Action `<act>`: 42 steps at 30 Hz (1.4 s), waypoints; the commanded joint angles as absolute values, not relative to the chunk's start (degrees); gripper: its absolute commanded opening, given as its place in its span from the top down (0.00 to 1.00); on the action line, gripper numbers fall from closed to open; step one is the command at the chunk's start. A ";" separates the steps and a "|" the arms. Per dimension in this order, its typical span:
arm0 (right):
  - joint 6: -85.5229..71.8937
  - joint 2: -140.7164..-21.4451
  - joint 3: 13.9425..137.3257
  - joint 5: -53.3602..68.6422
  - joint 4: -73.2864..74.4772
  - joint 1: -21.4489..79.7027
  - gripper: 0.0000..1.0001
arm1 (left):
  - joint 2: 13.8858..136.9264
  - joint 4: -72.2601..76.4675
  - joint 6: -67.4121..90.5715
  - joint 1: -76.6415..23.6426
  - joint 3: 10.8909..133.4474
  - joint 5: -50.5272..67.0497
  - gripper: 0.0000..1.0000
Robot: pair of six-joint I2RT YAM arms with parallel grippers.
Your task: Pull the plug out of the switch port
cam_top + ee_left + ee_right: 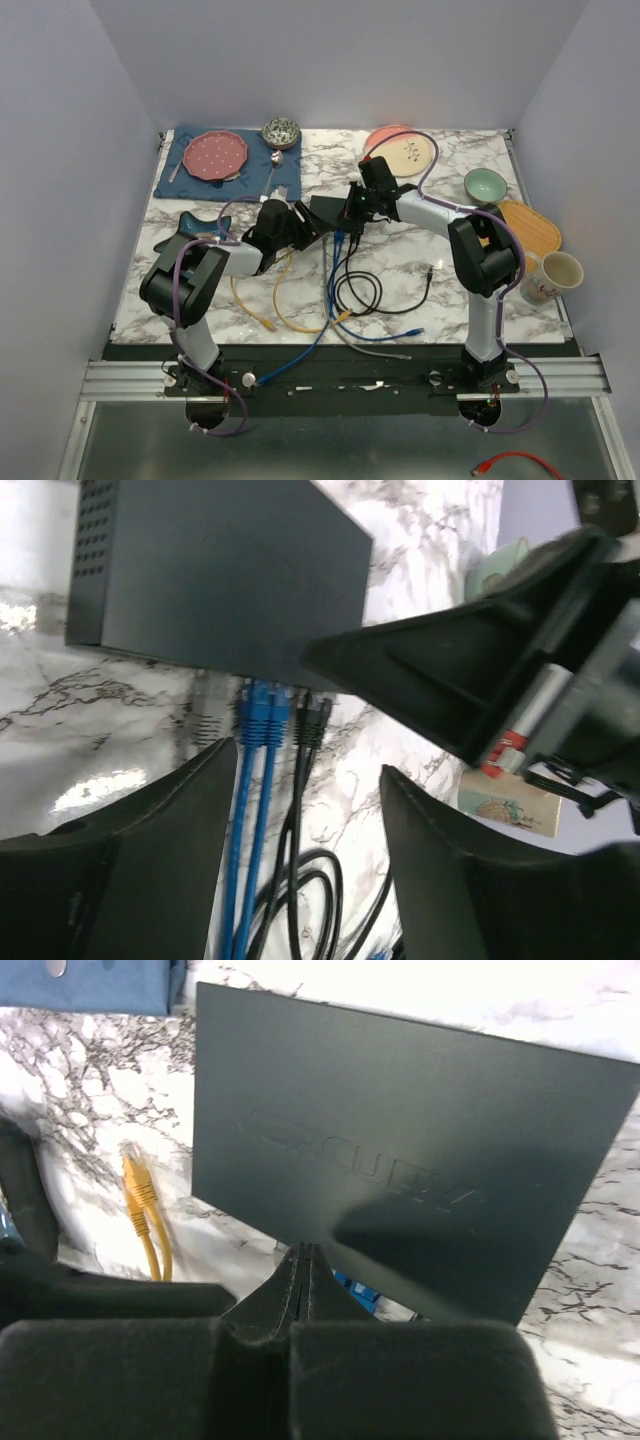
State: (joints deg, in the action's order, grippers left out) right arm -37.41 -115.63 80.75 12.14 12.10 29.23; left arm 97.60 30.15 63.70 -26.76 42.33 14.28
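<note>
The switch (325, 211) is a flat matte-black box lying mid-table; it also shows in the left wrist view (215, 575) and the right wrist view (400, 1150). Two blue plugs (262, 713), two black plugs (311, 720) and a grey plug (208, 716) sit in its near edge. My left gripper (310, 810) is open, its fingers (150, 860) on either side of the blue and black cables just short of the plugs; it shows in the top view (298, 228). My right gripper (305, 1256) is shut and empty, its tip over the switch's edge, above the blue plugs (355, 1290).
Loose yellow (262, 300), blue (300, 350) and coiled black (358, 290) cables lie in front of the switch. A blue mat with a pink plate (218, 155) and a patterned bowl (281, 132) sits at back left. A peach plate (400, 150), green bowl (484, 185), wooden tray (530, 228) and mug (560, 272) stand on the right.
</note>
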 commanded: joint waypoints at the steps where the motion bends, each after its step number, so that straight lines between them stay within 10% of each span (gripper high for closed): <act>1: -36.74 -116.81 79.63 10.72 11.51 28.21 0.99 | 102.21 37.00 65.74 -26.37 41.22 15.74 0.36; 19: -36.91 -118.83 79.72 12.39 10.90 26.98 0.99 | 114.25 40.95 72.42 -24.70 43.51 15.11 0.46; 26: -37.00 -119.09 79.19 12.57 10.37 26.98 0.99 | 116.80 46.66 74.88 -24.00 41.84 16.87 0.66; 34: -37.35 -119.27 79.01 13.18 10.11 26.98 0.99 | 117.68 46.67 75.23 -23.29 41.57 17.05 0.67; 42: -37.18 -117.07 77.00 14.06 8.88 27.07 0.99 | 118.48 46.40 75.15 -23.29 41.84 17.40 0.94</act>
